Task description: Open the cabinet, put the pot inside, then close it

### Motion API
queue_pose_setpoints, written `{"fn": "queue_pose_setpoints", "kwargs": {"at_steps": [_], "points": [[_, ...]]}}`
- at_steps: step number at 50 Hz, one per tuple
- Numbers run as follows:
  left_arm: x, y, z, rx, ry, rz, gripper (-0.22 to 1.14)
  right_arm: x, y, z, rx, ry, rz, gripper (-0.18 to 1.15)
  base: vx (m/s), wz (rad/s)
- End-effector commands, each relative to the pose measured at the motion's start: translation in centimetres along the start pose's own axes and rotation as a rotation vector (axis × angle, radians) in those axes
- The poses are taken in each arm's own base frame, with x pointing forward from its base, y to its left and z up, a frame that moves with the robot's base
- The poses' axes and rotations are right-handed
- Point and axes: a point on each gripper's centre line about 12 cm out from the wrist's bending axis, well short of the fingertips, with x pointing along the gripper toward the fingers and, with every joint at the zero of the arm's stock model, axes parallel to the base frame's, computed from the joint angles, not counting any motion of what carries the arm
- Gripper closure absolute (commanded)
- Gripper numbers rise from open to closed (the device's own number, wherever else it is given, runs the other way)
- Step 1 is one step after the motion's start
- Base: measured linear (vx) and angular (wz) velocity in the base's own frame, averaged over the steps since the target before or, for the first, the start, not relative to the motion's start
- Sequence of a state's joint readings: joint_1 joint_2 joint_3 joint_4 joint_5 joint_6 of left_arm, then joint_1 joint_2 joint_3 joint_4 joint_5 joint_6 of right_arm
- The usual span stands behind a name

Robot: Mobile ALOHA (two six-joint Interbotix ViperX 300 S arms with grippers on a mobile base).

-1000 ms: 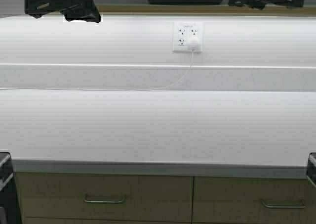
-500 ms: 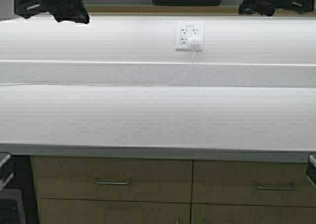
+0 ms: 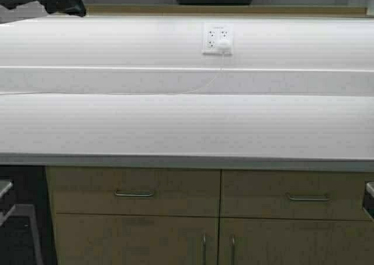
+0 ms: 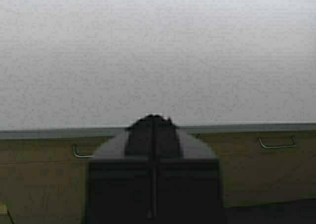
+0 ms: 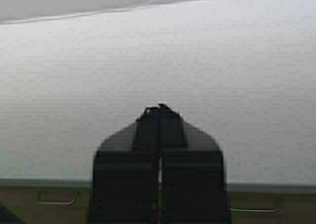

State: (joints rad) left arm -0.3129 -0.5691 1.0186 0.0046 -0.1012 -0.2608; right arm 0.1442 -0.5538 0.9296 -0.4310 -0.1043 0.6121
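Hovering clenched and empty over the bare white tabletop [image 3: 187, 124], both hands, left hand [image 4: 154, 121] and right hand [image 5: 159, 109], look stowed while no pot shows.

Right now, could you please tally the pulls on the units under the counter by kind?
Horizontal drawer pulls: 2
Vertical door pulls: 2
Total: 4
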Motion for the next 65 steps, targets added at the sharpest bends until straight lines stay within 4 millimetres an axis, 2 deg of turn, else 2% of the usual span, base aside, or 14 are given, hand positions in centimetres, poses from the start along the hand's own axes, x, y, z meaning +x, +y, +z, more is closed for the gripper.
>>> {"fn": "queue_pose_setpoints", "kwargs": {"at_steps": [1,18,24,29,33,38,50,56,65], "points": [[-1.5,2.0,4.7,-0.008,-0.134,0.082,0.85,-1.5,-2.4,4.7,0.003,-0.126,-0.099,0.87,-0.19,-0.03],[-6.9,8.7,17.4,0.045,-0.372,0.398,0.86,-7.3,-10.3,15.0,-0.217,-0.355,-0.464,0.87,-0.13,-0.02],[-7.2,10.1,21.3,0.064,-0.426,0.453,0.86,-9.7,-13.0,17.6,-0.228,-0.412,-0.592,0.87,-0.09,0.0],[-6.2,11.0,23.4,0.064,-0.437,0.465,0.86,-10.7,-16.1,19.1,-0.177,-0.437,-0.683,0.87,-0.08,0.01],[-4.9,11.7,24.6,0.057,-0.437,0.466,0.86,-9.8,-18.4,19.9,-0.163,-0.423,-0.717,0.87,-0.06,0.0],[-2.8,12.8,25.4,0.029,-0.425,0.461,0.86,-7.5,-20.8,20.7,-0.15,-0.399,-0.719,0.87,-0.04,-0.01],[1.5,14.0,24.5,-0.043,-0.365,0.431,0.86,-0.8,-23.8,21.7,-0.141,-0.361,-0.659,0.88,-0.02,-0.01],[3.1,13.4,23.8,-0.041,-0.333,0.404,0.86,1.8,-23.8,21.3,-0.137,-0.334,-0.624,0.88,0.0,0.0],[5.0,11.4,23.0,-0.03,-0.3,0.346,0.86,4.1,-21.5,20.5,-0.143,-0.31,-0.553,0.88,0.0,0.0]]}}
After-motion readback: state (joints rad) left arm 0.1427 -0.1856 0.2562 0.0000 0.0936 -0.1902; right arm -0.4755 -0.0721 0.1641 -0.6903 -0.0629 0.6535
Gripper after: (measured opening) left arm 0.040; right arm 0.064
